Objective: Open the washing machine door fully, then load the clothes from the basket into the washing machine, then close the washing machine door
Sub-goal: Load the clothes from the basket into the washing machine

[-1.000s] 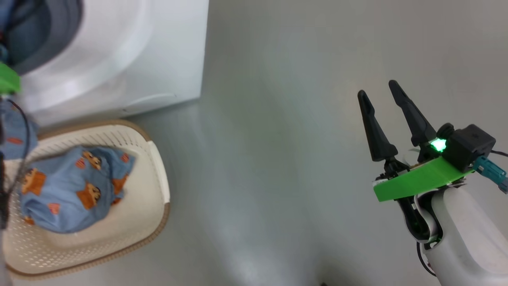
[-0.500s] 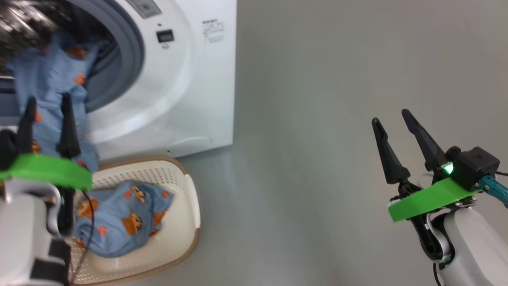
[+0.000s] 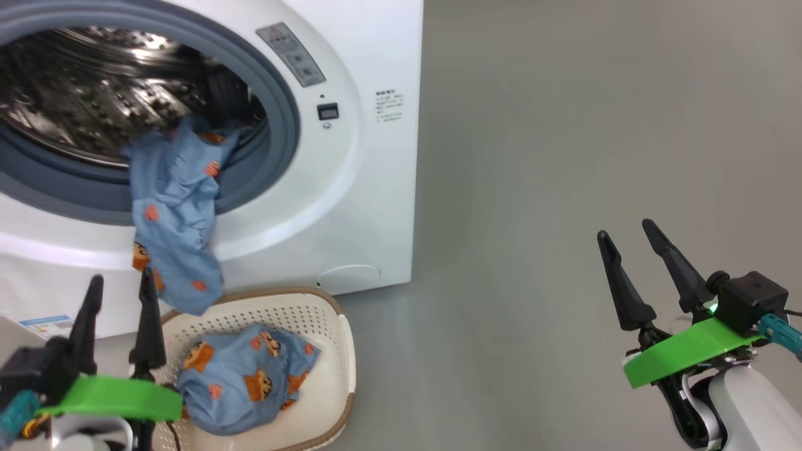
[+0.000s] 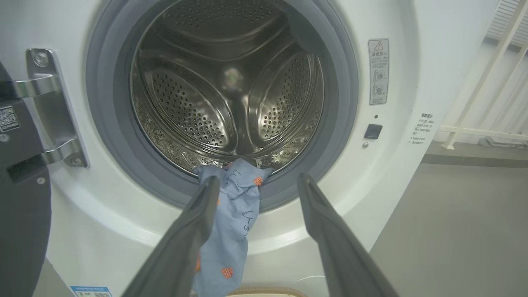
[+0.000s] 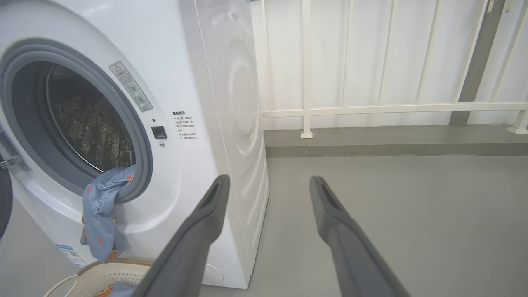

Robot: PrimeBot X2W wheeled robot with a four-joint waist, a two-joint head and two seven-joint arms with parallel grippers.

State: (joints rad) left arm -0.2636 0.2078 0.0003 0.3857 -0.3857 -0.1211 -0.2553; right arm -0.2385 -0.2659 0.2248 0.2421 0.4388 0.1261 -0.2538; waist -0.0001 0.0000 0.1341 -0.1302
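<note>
While the washing machine door (image 4: pixel 20 214) is hanging swung out at the far left: the opening step is looking finished, with the hinge side showing in the left wrist view.
Left gripper (image 3: pixel 122 277): hovering at the near left with fingers spread, gripping nothing, pointing toward the drum mouth.
First garment (image 3: pixel 175 213): draping over the grey gasket (image 3: pixel 285 144), its top lying just inside the drum (image 3: pixel 75 94), most of it dangling down the front toward the basket.
Second garment (image 3: pixel 244 376): lying bunched in the basket (image 3: pixel 343 351), which is sitting on the floor (image 3: pixel 532 188) just below the opening of the washing machine (image 3: pixel 369 188).
Right gripper (image 3: pixel 625 229): waiting well apart at the near right over bare floor, fingers spread, carrying nothing.
Progress: the clothes are only partly going in; I am judging the task as roughly midway.
Remaining: pushing the hanging garment fully inside, lifting the second one in, then swinging the door shut.
</note>
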